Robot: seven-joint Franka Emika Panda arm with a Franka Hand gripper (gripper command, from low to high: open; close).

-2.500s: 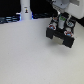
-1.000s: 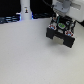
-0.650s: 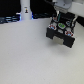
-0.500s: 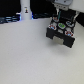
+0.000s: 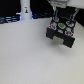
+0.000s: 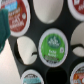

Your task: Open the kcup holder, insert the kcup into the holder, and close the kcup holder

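Note:
The kcup holder (image 5: 61, 31) is a black boxy unit at the back on the exterior view's right, with its drawer pulled out and its round pod slots showing. My gripper (image 5: 60, 12) hangs right above it. In the wrist view the kcup (image 6: 52, 46), white with a green top, sits in a slot in the middle of the black tray (image 6: 31, 35). One teal finger (image 6: 3, 27) shows at the picture's edge, well away from the kcup. Nothing is between the fingers, and the gripper looks open.
Other pods fill neighbouring slots, among them a red-topped one (image 6: 17, 17); some slots are bare white. A tall white bottle-shaped object (image 5: 25, 11) stands at the back. Dark items (image 5: 7, 20) line the back on the exterior view's left. The pale tabletop (image 5: 30, 55) spreads in front.
The gripper has stayed over the open drawer of the holder; it has shifted up, away from the tray.

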